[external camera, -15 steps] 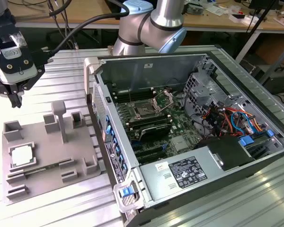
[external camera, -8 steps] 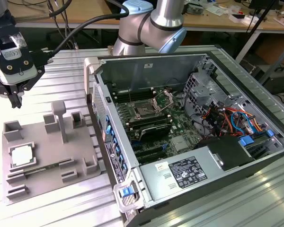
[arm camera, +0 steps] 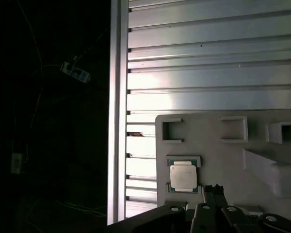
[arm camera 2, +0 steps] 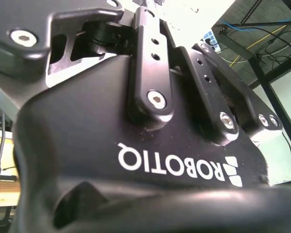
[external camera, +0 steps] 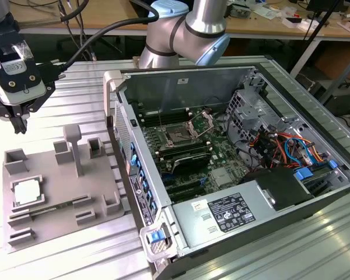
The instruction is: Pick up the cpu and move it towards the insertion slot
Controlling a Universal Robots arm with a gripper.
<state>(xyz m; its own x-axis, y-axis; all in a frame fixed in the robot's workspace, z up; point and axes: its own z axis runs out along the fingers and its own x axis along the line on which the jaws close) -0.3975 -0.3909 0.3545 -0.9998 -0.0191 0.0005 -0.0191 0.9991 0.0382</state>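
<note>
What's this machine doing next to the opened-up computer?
A robot arm's gripper hangs above a grey tray on the metal table, beside an open computer case. The cpu lies in its pocket on the tray, not yet picked up, with the gripper clear of it. The insertion slot is on the board inside the case, off to the exterior view's right of the tray.

Silvery metal cpu [external camera: 27, 192] on matt grey plastic tray [external camera: 57, 178]; ribbed metal table [external camera: 76, 99].
</note>
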